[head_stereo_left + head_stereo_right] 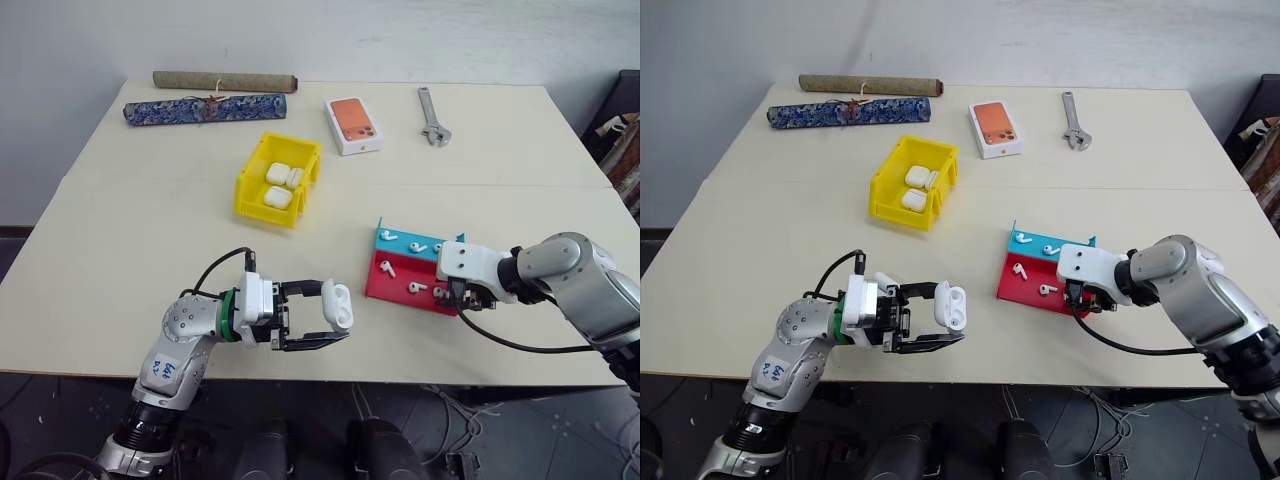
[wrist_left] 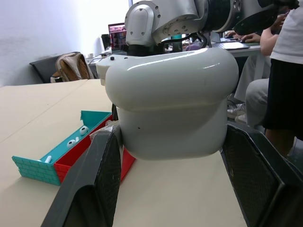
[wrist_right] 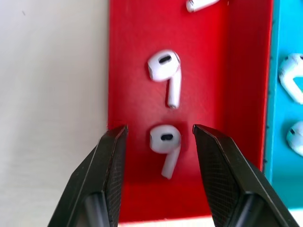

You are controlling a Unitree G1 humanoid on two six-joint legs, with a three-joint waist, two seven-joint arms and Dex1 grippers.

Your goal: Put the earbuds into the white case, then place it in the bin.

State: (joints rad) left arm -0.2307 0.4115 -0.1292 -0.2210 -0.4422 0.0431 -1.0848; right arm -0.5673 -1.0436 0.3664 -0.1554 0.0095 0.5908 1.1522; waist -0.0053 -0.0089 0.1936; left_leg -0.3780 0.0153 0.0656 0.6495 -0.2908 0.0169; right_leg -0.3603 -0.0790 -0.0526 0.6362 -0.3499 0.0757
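Clamping white case [image 1: 338,306]: left gripper [image 1: 330,318] | right gripper [image 3: 160,142] (jaws apart) straddles earbud [image 3: 165,144]

We can see the tips of the right claw [image 1: 462,296] from the head, below its white wrist block. The white case [image 2: 173,101] hides much of the red and blue tray [image 2: 57,158] behind it. The earbuds [image 1: 417,287] look tiny from above, but we can tell their shape.

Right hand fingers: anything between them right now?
Yes. In the right wrist view one earbud lies in the gap between the right hand fingers, on the red half of the tray. Fingers still apart, not touching it.
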